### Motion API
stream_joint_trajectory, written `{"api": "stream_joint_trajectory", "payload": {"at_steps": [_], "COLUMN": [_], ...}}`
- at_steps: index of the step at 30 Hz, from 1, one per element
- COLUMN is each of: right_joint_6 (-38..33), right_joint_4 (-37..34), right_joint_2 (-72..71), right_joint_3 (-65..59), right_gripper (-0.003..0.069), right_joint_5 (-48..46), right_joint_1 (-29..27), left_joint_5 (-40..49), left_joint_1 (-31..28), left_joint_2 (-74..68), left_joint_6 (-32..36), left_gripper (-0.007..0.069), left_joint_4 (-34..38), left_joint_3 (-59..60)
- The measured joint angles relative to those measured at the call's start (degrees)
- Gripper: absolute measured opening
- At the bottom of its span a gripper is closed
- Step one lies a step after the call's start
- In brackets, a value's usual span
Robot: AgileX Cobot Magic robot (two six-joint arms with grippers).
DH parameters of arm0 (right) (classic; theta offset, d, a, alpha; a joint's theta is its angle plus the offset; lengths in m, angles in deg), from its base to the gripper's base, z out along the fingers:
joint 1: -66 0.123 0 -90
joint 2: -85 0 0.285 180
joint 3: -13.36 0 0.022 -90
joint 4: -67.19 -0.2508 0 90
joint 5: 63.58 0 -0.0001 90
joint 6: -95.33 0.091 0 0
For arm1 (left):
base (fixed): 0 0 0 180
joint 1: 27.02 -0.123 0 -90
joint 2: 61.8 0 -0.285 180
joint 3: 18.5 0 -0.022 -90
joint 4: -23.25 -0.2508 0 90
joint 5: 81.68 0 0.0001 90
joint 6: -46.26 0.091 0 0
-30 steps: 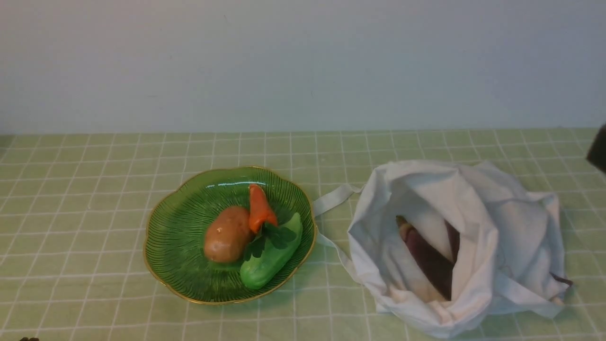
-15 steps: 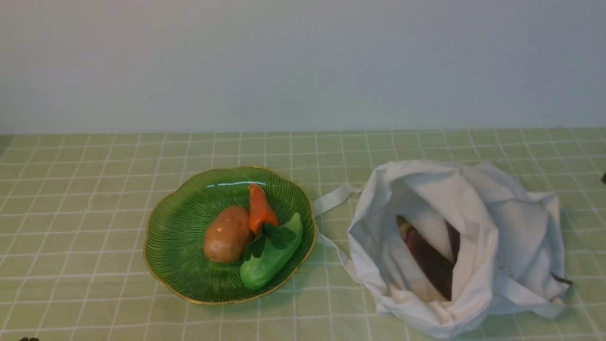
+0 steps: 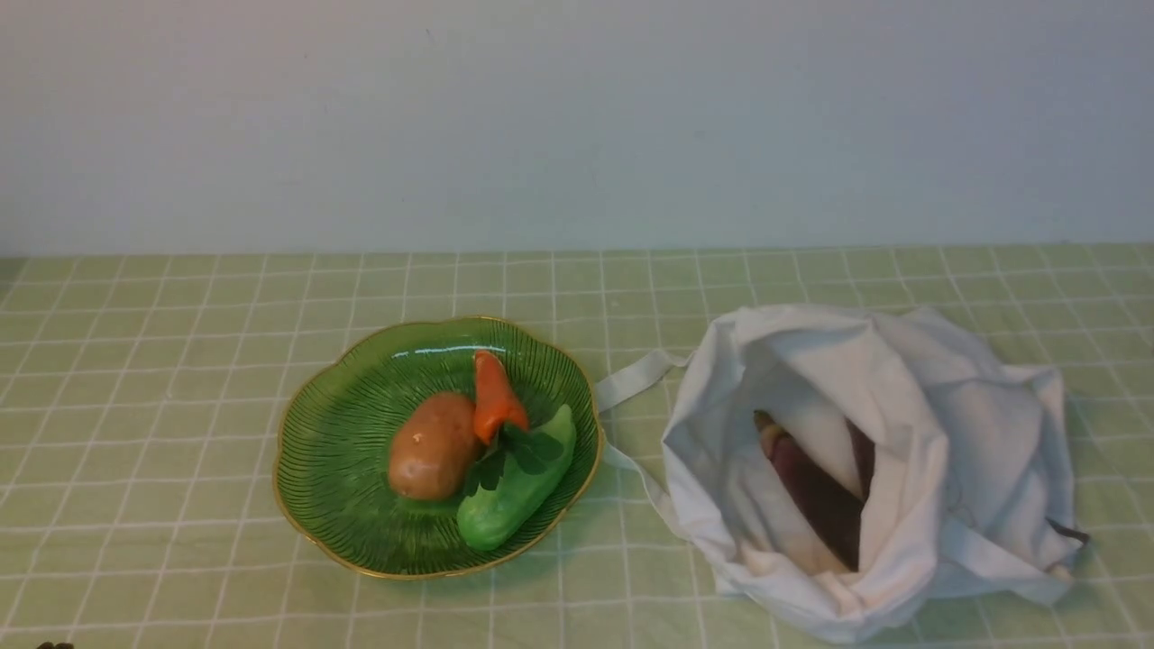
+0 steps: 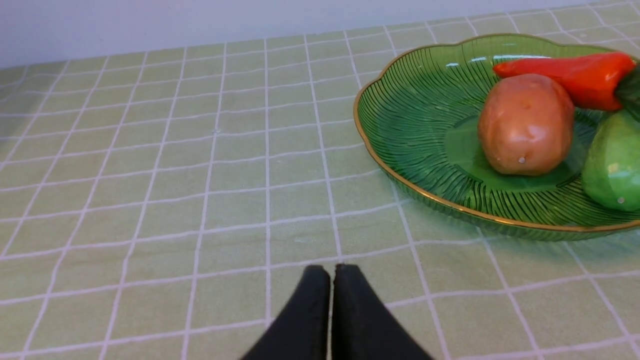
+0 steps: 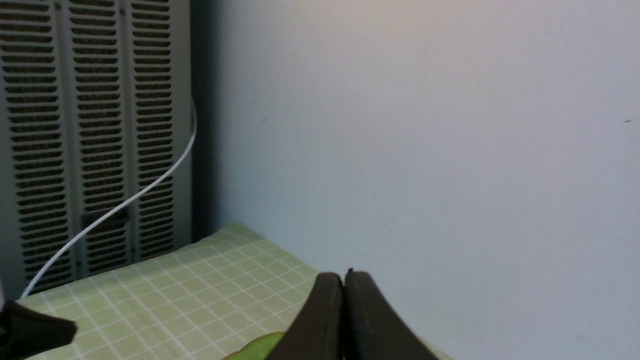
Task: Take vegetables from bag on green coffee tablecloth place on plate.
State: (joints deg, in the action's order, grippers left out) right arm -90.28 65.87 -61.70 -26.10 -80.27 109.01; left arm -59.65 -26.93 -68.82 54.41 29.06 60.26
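The dark green plate [image 3: 343, 451] with its gold rim sits on the green coffee tablecloth [image 3: 144, 379] and holds three vegetables: a brown potato [image 3: 433, 446], an orange carrot [image 3: 496, 397] and a light green cucumber [image 3: 514, 496]. To its right lies the white bag [image 3: 956, 451], its mouth open toward me, with the dark purple aubergine [image 3: 816, 491] inside. My left gripper [image 4: 332, 270] is shut and empty, low over the cloth, off the plate [image 4: 415, 125] rim. My right gripper [image 5: 344, 277] is shut and empty, raised and facing the wall. Neither gripper shows in the front view.
A pale wall [image 3: 577, 117] closes the back of the table. A white bag strap [image 3: 636, 379] reaches toward the plate. In the right wrist view a louvred grey panel [image 5: 95, 140] with a white cable [image 5: 130, 197] stands beyond the cloth's far corner.
The dark tip of my right arm at the front view's right edge has drawn out of view. The plate, vegetables and bag have not moved.
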Motion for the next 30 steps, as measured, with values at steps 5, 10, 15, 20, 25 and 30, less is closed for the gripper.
{"api": "stream_joint_trajectory", "payload": {"at_steps": [5,10,15,20,25,30], "right_joint_6": [-0.27,-0.27,-0.27,0.03,0.77,0.95], "right_joint_4": [0.0,0.0,0.0,-0.29,-0.55,-0.59], "right_joint_2": [-2.52,-8.23,-18.37,-25.72,-26.09,-26.15], "right_joint_3": [-5.82,-16.63,-30.73,-39.02,-39.09,-39.09], "right_gripper": [-0.0015,-0.0015,-0.0015,-0.0015,-0.0015,-0.0015], "right_joint_5": [0.13,0.13,-0.23,-3.91,-4.79,-4.85], "right_joint_1": [-14.04,-27.18,-35.4,-38.85,-39.41,-39.7], "left_joint_5": [0.0,0.0,0.0,0.0,0.0,0.0], "left_joint_1": [0.0,0.0,0.0,0.0,0.0,0.0], "left_joint_2": [0.0,0.0,0.0,0.0,0.0,0.0], "left_joint_6": [0.0,0.0,0.0,0.0,0.0,0.0], "left_gripper": [-0.0005,-0.0005,-0.0005,-0.0005,-0.0005,-0.0005], "left_joint_4": [0.0,0.0,0.0,0.0,0.0,0.0], "left_joint_3": [0.0,0.0,0.0,0.0,0.0,0.0]}}
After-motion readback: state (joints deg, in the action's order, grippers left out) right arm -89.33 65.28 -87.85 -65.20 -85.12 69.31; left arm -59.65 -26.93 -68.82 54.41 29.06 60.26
